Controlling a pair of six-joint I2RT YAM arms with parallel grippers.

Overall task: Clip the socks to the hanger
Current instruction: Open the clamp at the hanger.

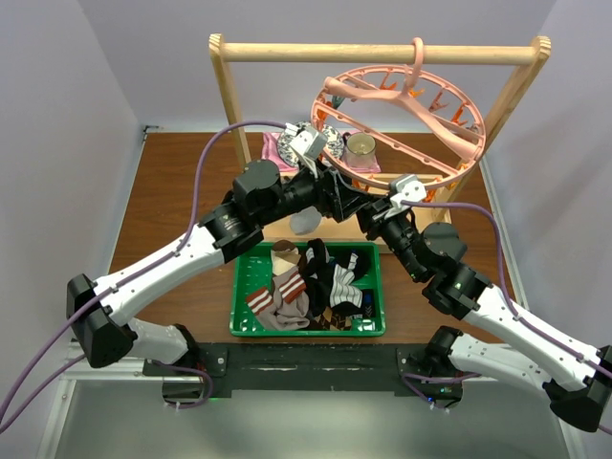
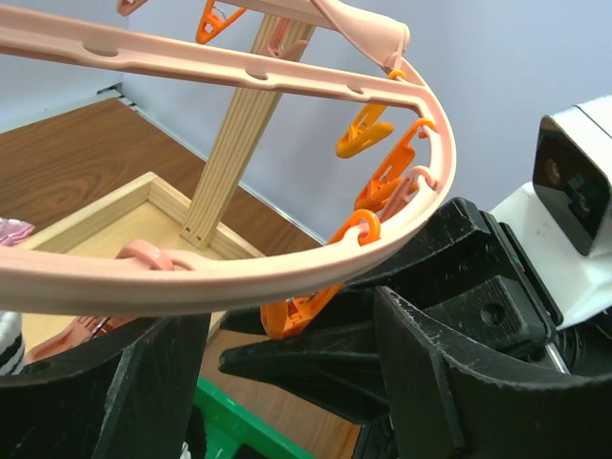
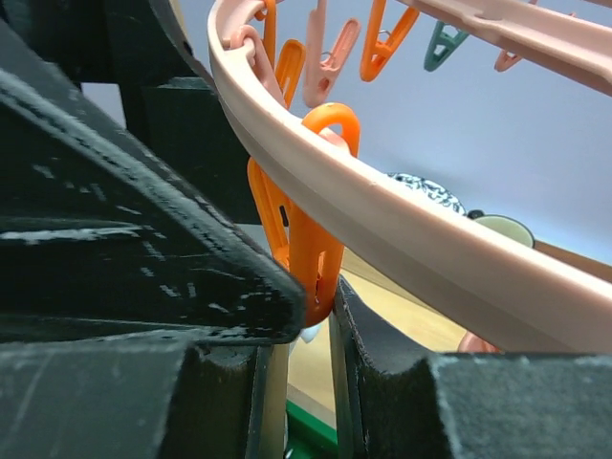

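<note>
The pink ring hanger (image 1: 449,143) hangs tilted from the wooden rack's bar. Its near rim dips down between my two grippers. My right gripper (image 3: 320,306) is shut on an orange clip (image 3: 311,239) under the rim (image 3: 430,239), and a small white tip shows just below it. In the top view the right gripper (image 1: 371,208) meets the left gripper (image 1: 335,196). My left gripper (image 2: 287,382) is open, its fingers (image 2: 158,382) astride the rim (image 2: 239,277) and the same clip (image 2: 296,311). A white sock (image 1: 304,222) hangs below the rim. Several socks (image 1: 306,287) lie in the green basket.
The green basket (image 1: 239,306) sits in front of the arms. The light wooden rack (image 1: 229,105) stands behind on a wooden base tray (image 2: 143,206). A pink cloth (image 1: 277,151), a patterned item (image 1: 320,139) and a tan cup (image 1: 361,145) sit at the back.
</note>
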